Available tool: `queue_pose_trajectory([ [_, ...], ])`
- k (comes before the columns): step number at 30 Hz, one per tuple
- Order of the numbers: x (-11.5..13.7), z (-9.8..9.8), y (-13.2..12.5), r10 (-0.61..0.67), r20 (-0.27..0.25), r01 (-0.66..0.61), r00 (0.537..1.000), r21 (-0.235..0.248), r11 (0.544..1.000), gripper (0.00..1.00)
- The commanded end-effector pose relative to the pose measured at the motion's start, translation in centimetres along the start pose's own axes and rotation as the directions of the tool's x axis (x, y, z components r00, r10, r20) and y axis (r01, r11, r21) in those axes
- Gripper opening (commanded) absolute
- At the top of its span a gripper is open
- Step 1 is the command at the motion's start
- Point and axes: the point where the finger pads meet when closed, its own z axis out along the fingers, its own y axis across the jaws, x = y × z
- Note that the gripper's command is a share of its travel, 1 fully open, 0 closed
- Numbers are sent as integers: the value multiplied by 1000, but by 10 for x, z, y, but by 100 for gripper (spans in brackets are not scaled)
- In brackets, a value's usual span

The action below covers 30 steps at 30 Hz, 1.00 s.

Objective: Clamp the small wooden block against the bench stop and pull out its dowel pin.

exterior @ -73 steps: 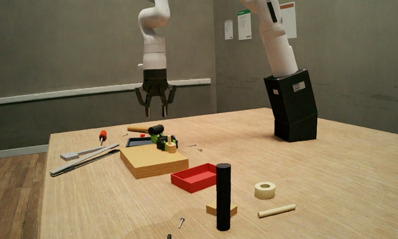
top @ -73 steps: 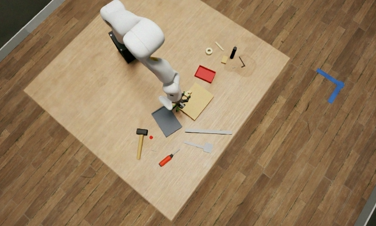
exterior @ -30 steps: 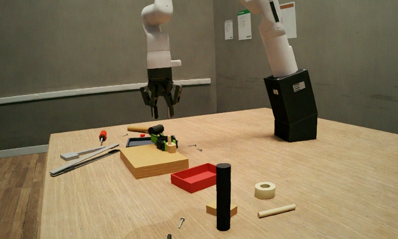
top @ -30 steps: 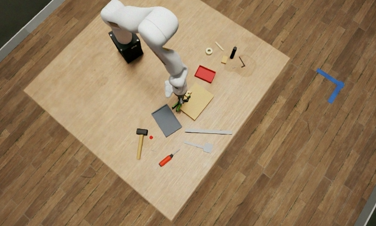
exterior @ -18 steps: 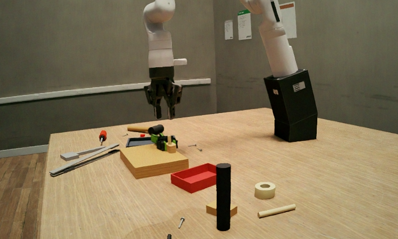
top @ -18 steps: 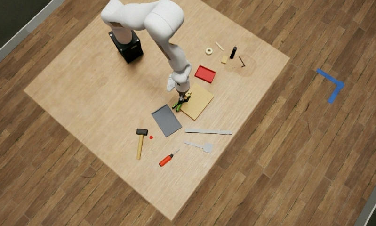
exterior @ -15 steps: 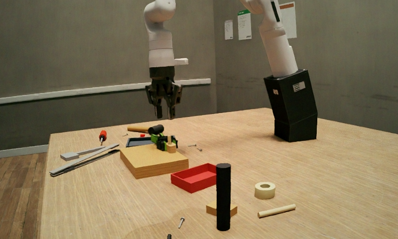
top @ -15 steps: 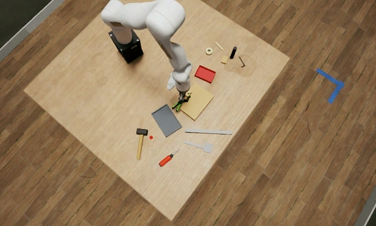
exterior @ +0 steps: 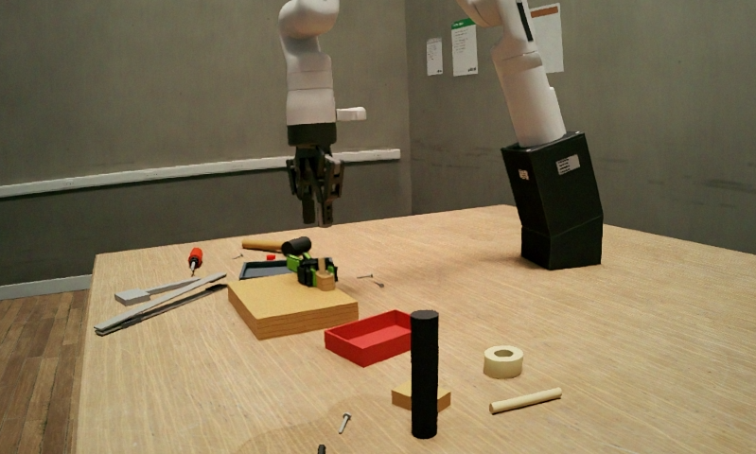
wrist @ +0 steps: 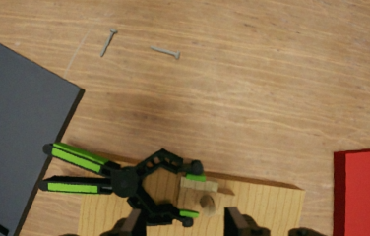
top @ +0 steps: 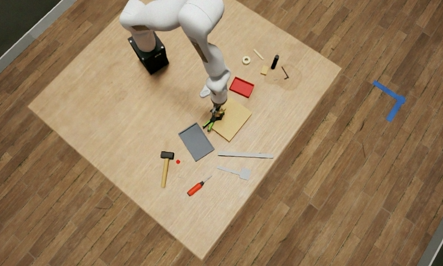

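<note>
The bench board [top: 235,122] [exterior: 280,306] [wrist: 271,211] lies on the table. At about the middle of one edge the small wooden block [exterior: 325,279] [wrist: 195,197] lies flat, with the dowel pin [exterior: 320,263] [wrist: 206,201] standing up in its hole. The green and black spring clamp [top: 212,121] [exterior: 301,263] [wrist: 123,179] has its jaws on either side of the block at the board's raised edge strip [wrist: 261,183]. Its handles stick out over the table. My gripper [top: 215,110] [exterior: 317,218] [wrist: 186,230] hangs above the block and pin, half open and empty.
A grey tray [top: 195,141] [exterior: 260,269] [wrist: 15,128] lies beside the clamp handles. A red tray [top: 241,87] [exterior: 370,337] [wrist: 366,192] lies past the board. Two screws [wrist: 107,41] [wrist: 164,50] lie on the table. Hammer [top: 166,168], screwdriver [top: 195,188], ruler [top: 245,154] and black cylinder [exterior: 424,374] stand farther off.
</note>
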Motion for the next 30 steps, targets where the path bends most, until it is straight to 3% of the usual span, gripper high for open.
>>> queue_pose_trajectory([
  [1, -3, -3, 7, 47, 10, -47, 999, 3, 999, 54],
  [12, -6, -5, 15, 160, 16, -160, 987, 2, 987, 54],
  [30, -7, -5, 17, 193, 18, -193, 981, 2, 981, 54],
])
